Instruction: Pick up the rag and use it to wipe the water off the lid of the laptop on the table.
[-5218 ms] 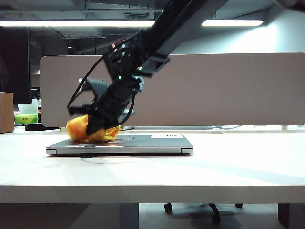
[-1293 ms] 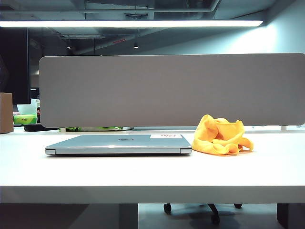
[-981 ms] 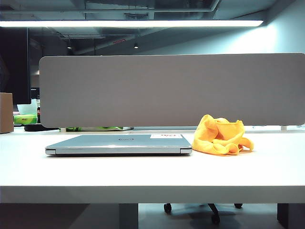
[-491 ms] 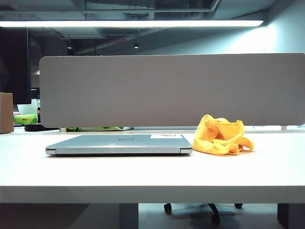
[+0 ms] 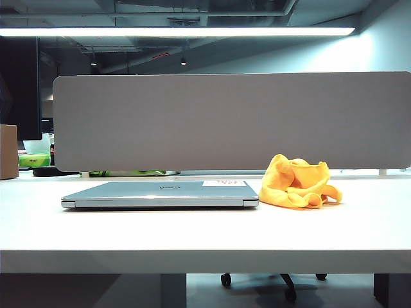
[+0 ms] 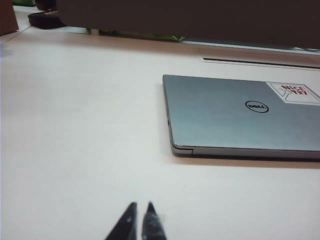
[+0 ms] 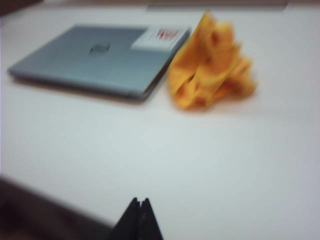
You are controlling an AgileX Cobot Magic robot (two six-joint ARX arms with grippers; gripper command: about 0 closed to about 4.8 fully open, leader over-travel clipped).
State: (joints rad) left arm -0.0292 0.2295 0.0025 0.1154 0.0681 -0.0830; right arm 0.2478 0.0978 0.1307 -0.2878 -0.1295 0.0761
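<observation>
From the exterior view, a crumpled yellow-orange rag (image 5: 297, 183) sits on the white desk (image 5: 205, 234) just beside the closed silver laptop (image 5: 160, 194). Left wrist view: the left gripper (image 6: 139, 216), fingers nearly touching and empty, hovers well short of the lid (image 6: 240, 112). Right wrist view, blurred: right gripper (image 7: 139, 202), fingers closed, empty.

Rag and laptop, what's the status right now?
Left claw shut, empty, short of laptop. Right claw shut, empty, back from rag. Rag bunched on table beside closed laptop. Nothing between.
</observation>
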